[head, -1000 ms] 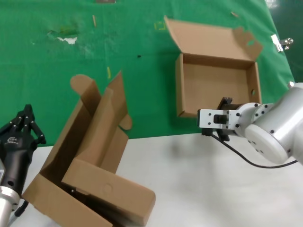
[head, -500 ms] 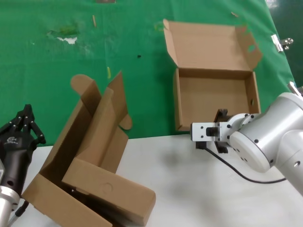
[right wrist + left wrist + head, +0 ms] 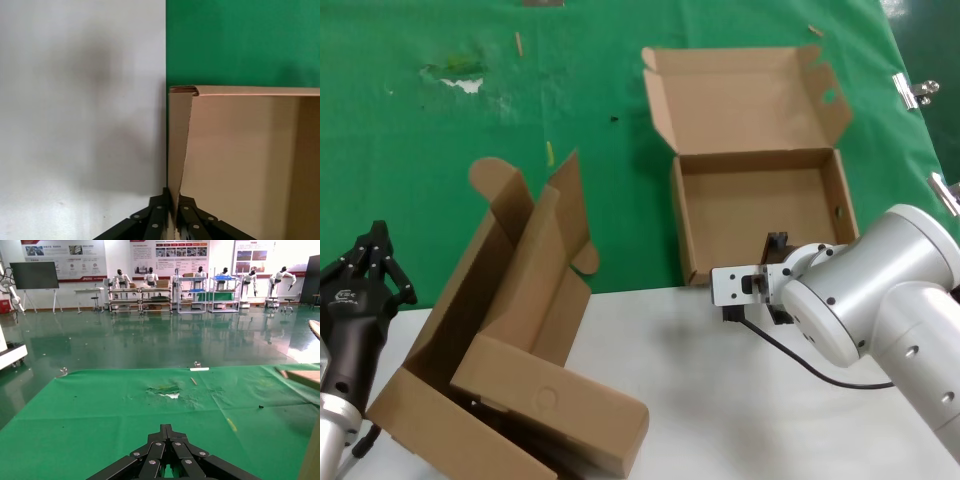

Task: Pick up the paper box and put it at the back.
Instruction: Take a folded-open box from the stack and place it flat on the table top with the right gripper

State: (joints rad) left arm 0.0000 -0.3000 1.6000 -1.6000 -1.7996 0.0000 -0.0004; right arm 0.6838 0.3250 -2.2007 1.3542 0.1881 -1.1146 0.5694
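Pinching the paper box [image 3: 755, 200] by its near wall, the right gripper [image 3: 173, 212] shows in the head view and its wrist view; left gripper [image 3: 362, 270] idles clenched by the larger box [image 3: 510, 350].

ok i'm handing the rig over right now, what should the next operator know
Right pincer: shut on the near wall of the paper box, gripping it from the white tabletop side.
Left pincer: shut, parked at the near left, holding nothing.
Paper box: open, lid back, lying on the green sheet just past the tabletop edge. The larger box lies untouched on the near left.
Done: box grasped.
Left: draw it a little left and nearer on the green sheet and release.
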